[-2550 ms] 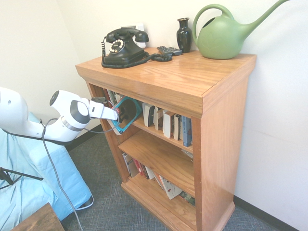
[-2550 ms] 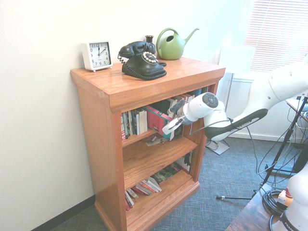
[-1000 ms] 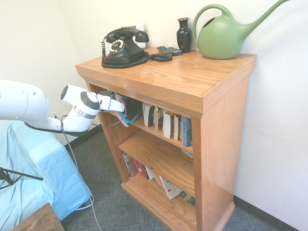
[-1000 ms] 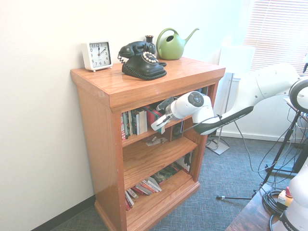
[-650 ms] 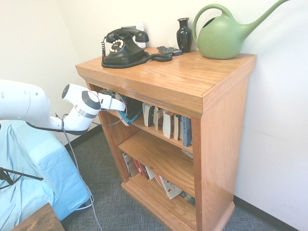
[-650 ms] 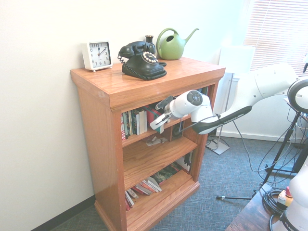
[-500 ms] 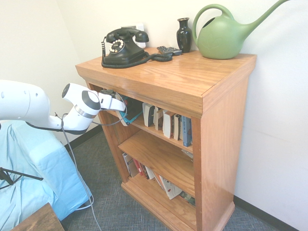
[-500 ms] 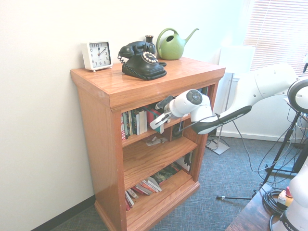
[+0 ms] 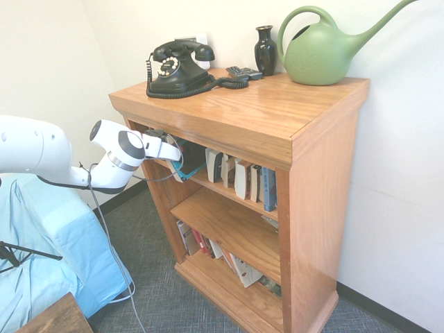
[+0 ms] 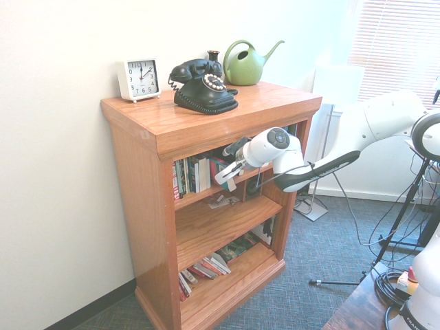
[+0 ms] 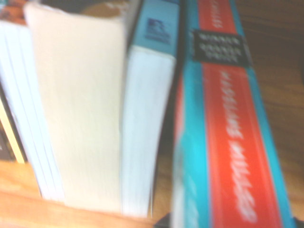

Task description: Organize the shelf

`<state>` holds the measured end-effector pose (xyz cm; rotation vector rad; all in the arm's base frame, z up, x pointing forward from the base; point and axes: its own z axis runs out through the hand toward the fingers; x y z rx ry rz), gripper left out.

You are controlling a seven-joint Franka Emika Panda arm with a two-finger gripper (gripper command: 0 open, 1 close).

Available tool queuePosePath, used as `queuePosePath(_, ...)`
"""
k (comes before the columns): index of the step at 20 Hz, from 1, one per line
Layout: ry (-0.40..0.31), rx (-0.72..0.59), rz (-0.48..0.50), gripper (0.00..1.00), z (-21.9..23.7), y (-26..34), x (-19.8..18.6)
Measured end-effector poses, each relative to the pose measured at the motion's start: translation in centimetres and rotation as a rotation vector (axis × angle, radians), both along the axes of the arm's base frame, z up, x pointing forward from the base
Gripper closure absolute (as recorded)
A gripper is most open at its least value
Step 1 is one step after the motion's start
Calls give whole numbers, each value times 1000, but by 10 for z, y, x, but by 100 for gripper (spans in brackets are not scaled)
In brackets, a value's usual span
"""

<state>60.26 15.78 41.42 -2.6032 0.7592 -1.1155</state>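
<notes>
Where books stand, the shelf (image 9: pixel 229 125) surrounds the tool (image 10: pixel 225 175).

My fingers (image 10: pixel 225 176): their tips sit right at the books on the top inner shelf; I cannot tell whether they touch a book or how wide they stand.
Red and teal book (image 11: pixel 228 133): spine lettering blurred past reading; its far end is cut off by the wrist picture's edge.
Cream-paged book (image 11: pixel 80 109): only the page block shows, smeared.
Watering can (image 9: pixel 326 52): spout tip runs off the picture's top edge.
Bottom-shelf books (image 9: pixel 239 267): titles too small to tell.
The shelf (image 9: pixel 263 118): its foot is cut off below in the first exterior view.
Clock (image 10: pixel 139 78): numerals small but readable.
</notes>
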Motion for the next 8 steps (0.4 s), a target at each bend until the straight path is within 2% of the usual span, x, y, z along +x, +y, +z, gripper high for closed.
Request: queuePosePath(8, 41, 40, 28, 0, -16, 8, -63)
